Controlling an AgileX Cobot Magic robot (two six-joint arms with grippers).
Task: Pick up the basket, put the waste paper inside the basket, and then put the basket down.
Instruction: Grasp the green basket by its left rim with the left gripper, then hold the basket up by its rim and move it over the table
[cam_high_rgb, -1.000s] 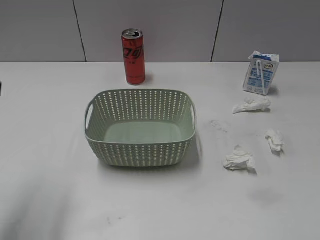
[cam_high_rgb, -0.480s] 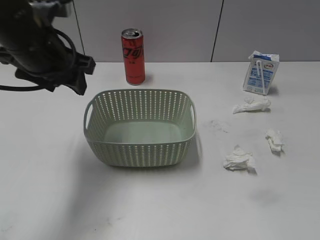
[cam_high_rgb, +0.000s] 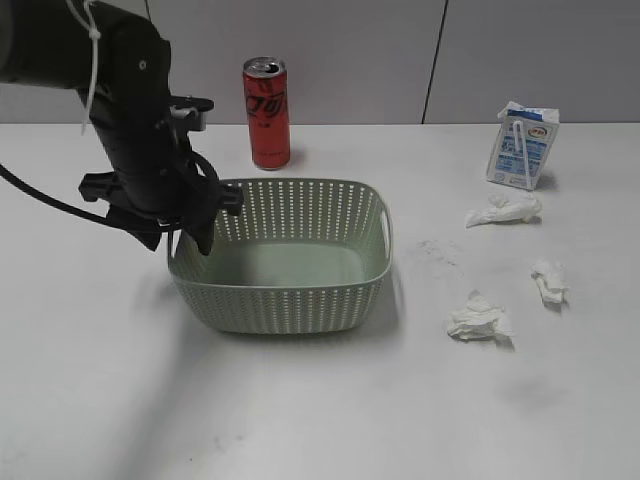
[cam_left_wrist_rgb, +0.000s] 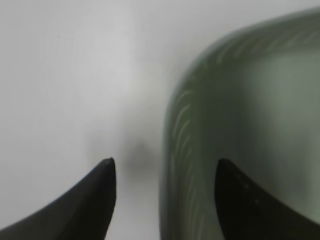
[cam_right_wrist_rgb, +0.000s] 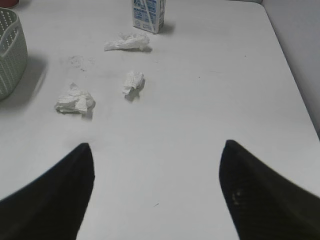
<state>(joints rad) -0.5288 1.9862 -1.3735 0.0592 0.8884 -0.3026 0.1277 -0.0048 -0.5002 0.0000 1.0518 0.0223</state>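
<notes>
Straddling the left rim of the pale green perforated plastic basket (cam_high_rgb: 280, 255), the left gripper (cam_high_rgb: 185, 240) has its black fingers spread, one outside the wall and one inside. Three crumpled white tissue wads (cam_high_rgb: 478, 318) (cam_high_rgb: 549, 280) (cam_high_rgb: 504, 209) lie on the white table (cam_high_rgb: 320, 410), right of the basket and apart from it. One red drink can (cam_high_rgb: 266, 113) and one blue-and-white carton (cam_high_rgb: 523, 146) stand behind; their lettering is too small to read. Over bare table, the right gripper (cam_right_wrist_rgb: 156, 165) hangs with fingers spread.
</notes>
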